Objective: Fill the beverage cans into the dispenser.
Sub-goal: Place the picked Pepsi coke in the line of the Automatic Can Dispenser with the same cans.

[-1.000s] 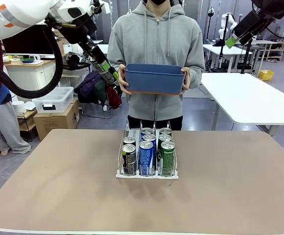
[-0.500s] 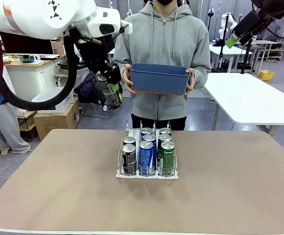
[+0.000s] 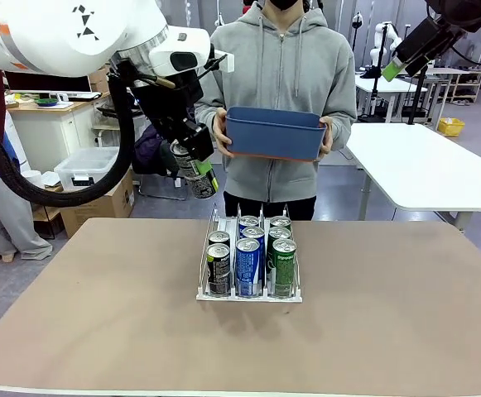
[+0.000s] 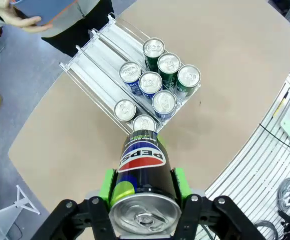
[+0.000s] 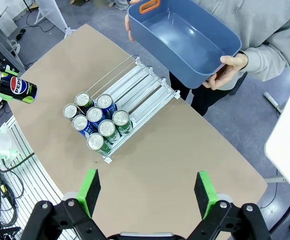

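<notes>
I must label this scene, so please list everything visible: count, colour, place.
Cans in rack: eight; two black, three blue, three green; near end of lanes.
Held can: one, black, in left claw, above table left of rack.
Rack: one, clear, table centre.
Bin: one, blue, empty, in person's hands.
Table: one, brown.
Left claw: shut on held can.
Right claw: open, high above table.
Person's hands: two, at bin ends.

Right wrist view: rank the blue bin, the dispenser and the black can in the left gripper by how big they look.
1. Blue bin, though it is held above the table, nearer the camera, which may inflate it.
2. Dispenser, close behind the bin.
3. Black can, clearly smallest, clamped in the left gripper.
</notes>
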`<action>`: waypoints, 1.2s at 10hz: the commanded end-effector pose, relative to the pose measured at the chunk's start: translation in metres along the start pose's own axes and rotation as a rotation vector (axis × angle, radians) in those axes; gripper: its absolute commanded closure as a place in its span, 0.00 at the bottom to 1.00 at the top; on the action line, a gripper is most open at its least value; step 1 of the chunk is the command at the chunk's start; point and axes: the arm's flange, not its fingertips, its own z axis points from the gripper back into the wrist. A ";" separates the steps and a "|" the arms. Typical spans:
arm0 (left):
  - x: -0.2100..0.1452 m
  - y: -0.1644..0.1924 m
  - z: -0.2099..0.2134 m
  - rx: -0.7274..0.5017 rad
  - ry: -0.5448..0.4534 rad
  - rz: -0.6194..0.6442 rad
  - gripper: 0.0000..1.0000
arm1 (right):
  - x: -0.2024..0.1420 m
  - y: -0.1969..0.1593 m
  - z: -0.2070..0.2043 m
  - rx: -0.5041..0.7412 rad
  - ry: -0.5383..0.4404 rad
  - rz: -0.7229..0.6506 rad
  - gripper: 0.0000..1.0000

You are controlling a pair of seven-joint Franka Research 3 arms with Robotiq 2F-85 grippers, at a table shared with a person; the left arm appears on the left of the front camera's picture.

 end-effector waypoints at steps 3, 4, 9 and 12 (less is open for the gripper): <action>0.000 0.000 -0.001 0.004 0.003 0.003 0.43 | -0.001 0.000 0.000 0.020 -0.009 0.007 0.00; -0.003 0.000 -0.009 -0.034 -0.009 -0.008 0.43 | -0.001 0.000 0.000 0.020 -0.009 0.007 0.00; -0.059 -0.038 -0.060 -0.286 -0.079 -0.132 0.43 | -0.001 0.000 0.000 0.020 -0.009 0.007 0.00; -0.101 -0.053 -0.081 -0.382 -0.079 -0.297 0.43 | -0.001 0.000 0.000 0.020 -0.009 0.007 0.00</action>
